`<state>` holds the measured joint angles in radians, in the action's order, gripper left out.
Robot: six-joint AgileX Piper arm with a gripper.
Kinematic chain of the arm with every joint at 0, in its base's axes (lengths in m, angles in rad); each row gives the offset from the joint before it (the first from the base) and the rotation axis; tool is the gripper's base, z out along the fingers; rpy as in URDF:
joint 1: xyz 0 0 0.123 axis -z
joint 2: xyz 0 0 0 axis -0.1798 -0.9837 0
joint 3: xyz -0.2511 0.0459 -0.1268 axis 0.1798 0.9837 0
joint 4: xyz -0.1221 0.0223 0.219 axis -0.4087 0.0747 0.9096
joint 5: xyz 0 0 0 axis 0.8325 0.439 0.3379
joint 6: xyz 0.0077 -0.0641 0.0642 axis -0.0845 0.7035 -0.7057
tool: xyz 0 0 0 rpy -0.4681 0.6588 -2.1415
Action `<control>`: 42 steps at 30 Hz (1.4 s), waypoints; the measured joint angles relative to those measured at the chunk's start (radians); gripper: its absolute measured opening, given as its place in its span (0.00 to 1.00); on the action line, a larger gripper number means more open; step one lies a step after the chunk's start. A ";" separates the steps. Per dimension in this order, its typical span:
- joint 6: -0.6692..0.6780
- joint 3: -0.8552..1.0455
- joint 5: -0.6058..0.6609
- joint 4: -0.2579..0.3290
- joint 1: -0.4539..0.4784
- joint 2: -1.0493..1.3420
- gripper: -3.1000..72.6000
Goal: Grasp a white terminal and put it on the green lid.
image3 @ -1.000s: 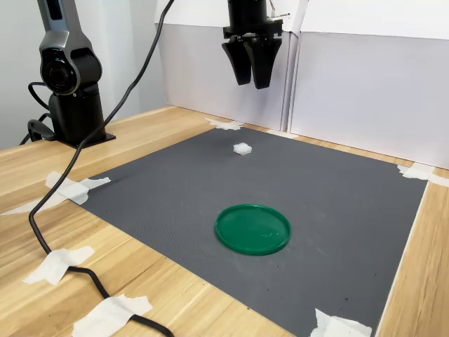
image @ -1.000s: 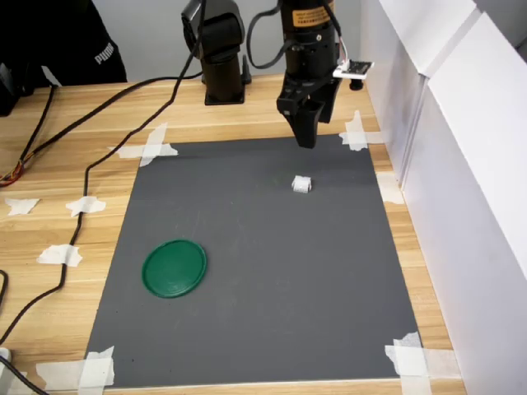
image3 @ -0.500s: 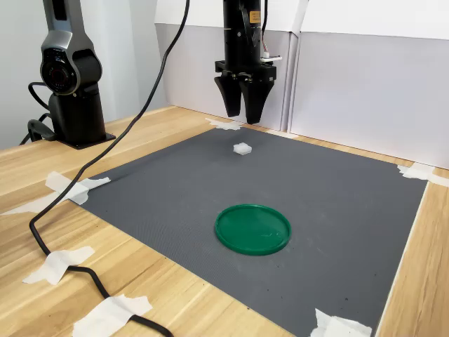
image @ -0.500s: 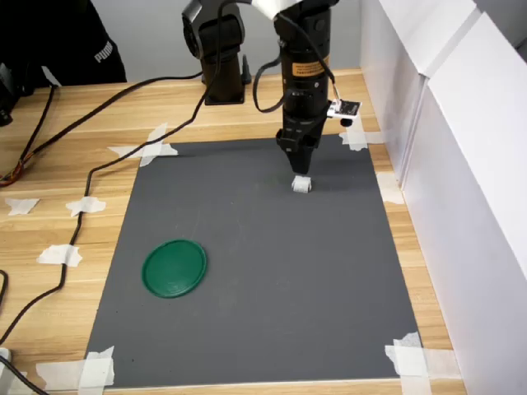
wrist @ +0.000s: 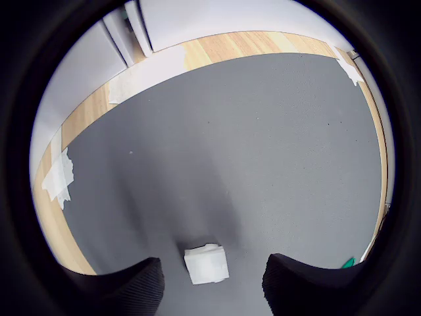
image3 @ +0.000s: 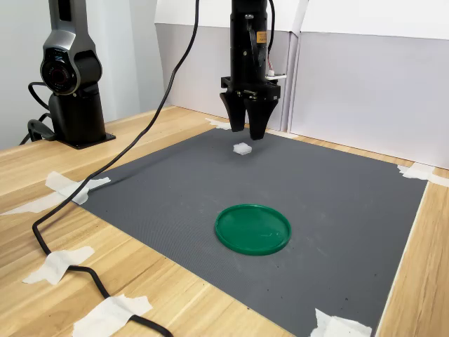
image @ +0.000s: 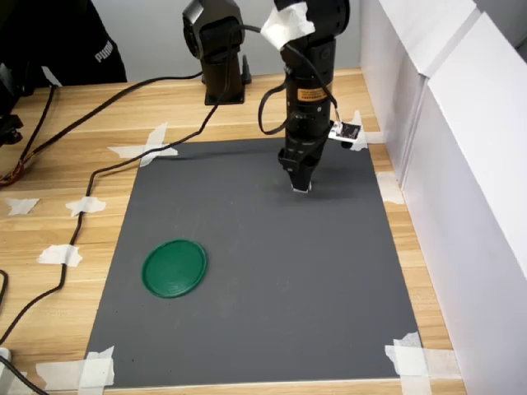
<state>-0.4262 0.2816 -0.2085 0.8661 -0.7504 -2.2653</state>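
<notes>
The gripper (image3: 246, 131) points straight down over the white terminal (image3: 242, 148), which lies on the grey mat (image: 263, 296) near the mat's far edge in the first exterior view, closer to the far right corner than to the far left. The jaws are parted wider than the terminal. In the wrist view the two dark fingertips (wrist: 125, 284) stand on either side of the white terminal (wrist: 206, 264), apart from it, with grey mat showing in both gaps. The gripper holds nothing.

In the second exterior view the fingertips hang just above the terminal and do not reach the mat. The vertical pose puts one finger on each of two opposite faces of the block, so closing should squeeze it squarely rather than push it aside. Judged from this, the step in hand is the final descent before the grasp.

The green lid (image: 174, 267) lies flat near the mat's near left corner in the first exterior view, well apart from the terminal. Bare mat lies between the two, so the carry looks unobstructed. The terminal is small and light; an off-centre closure could flick it away.
</notes>
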 joint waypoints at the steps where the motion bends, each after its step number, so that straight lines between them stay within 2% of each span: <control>1: -0.001 0.002 -0.002 0.000 0.000 -0.004 0.87; 10: 0.001 0.096 -0.080 0.000 0.000 -0.006 0.87; 22: 0.001 0.098 -0.162 -0.011 0.000 -0.006 0.87; 33: -0.006 0.095 -0.156 -0.011 0.000 -0.027 0.87; 42: -0.010 0.086 -0.103 -0.011 0.024 -0.030 0.87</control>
<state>-0.4360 0.3678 -0.3114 0.8554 -0.7268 -2.2949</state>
